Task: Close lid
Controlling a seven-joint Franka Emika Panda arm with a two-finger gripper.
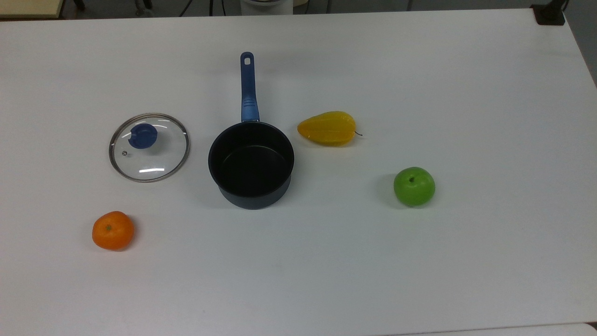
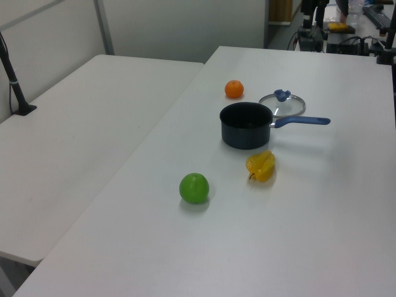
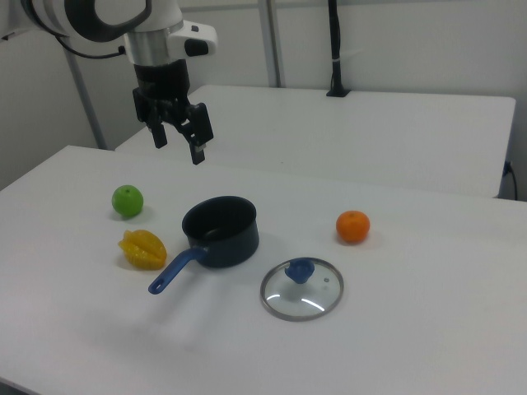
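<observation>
The round glass lid (image 1: 149, 147) with a blue knob lies flat on the white table, to the top view's left of the dark saucepan (image 1: 251, 164). The saucepan stands uncovered, with nothing inside, and its blue handle (image 1: 248, 88) points to the far edge in the top view. In the right view the lid (image 3: 301, 289) rests in front of the pan (image 3: 220, 231). My gripper (image 3: 178, 141) hangs open high above the table, up and to the right view's left of the pan, holding nothing. In the left view the lid (image 2: 282, 104) sits behind the saucepan (image 2: 246, 125).
An orange (image 1: 113, 230) lies near the lid at the front left of the top view. A yellow star fruit (image 1: 328, 128) and a green apple (image 1: 414, 186) lie on the pan's other side. A second white table (image 2: 80, 130) adjoins this one.
</observation>
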